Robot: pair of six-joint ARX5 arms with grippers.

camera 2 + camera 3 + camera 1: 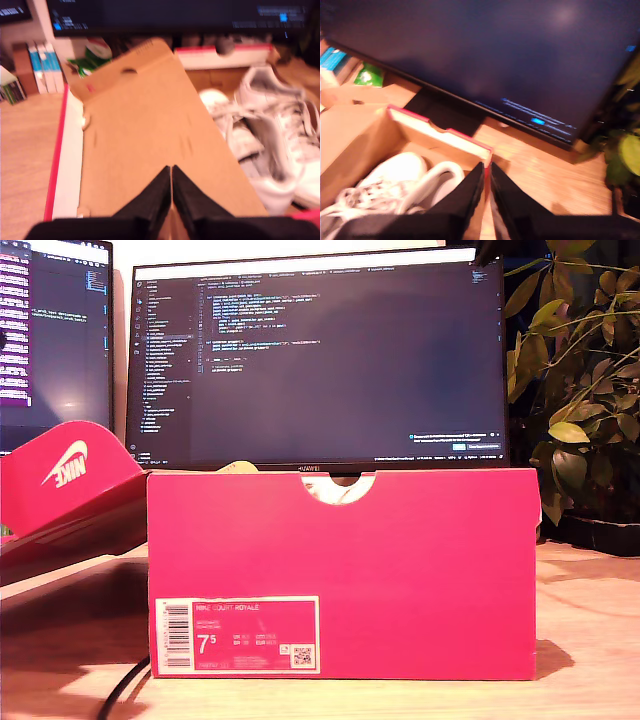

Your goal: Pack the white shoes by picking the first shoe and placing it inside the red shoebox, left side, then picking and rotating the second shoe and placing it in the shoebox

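Note:
The red shoebox [400,560] stands open in the middle of the exterior view, its notched wall and white label [237,635] facing the camera. That wall hides its contents, and neither gripper shows in this view. The first wrist view shows the white shoes [270,150] lying together inside the box, beside the brown inner face of the lid [145,135]. My first gripper [171,169] hangs shut and empty over that lid. My second gripper [486,166] is shut and empty above a red-rimmed box wall [440,131], with the shoes [405,175] just inside it.
The lid [70,480] leans open at the exterior view's left, logo outward. A large monitor [320,360] stands close behind the box, a second screen [55,330] beside it. A leafy plant [585,390] fills the exterior view's right. A black cable [125,685] crosses the wooden tabletop.

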